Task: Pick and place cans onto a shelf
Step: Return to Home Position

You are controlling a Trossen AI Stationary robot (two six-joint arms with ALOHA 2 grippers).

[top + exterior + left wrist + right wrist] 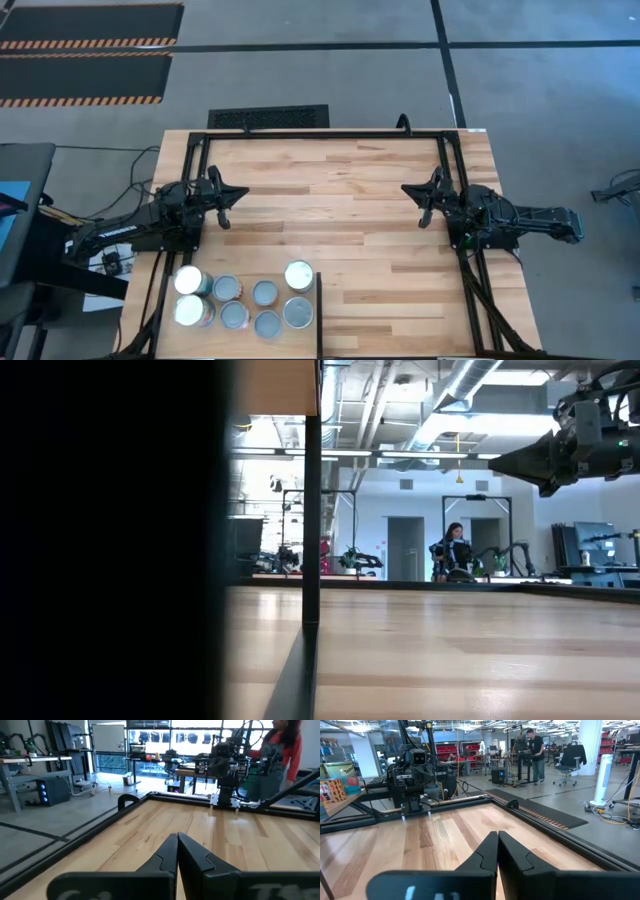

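Shelf (300, 345): eight cans (265, 292) in two rows, just nearward of left hand (232, 206). Left hand: fingers pressed together, empty, over tabletop (330, 210). Right hand (416, 203): opposite, far from cans, likewise closed, empty.

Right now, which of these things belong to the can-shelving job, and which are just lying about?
Job: eight cans, standing on the shelf; left arm and right arm, parked at the sides of the table, jaws shut.
Lying about: striped floor mats; floor grate; office chair.
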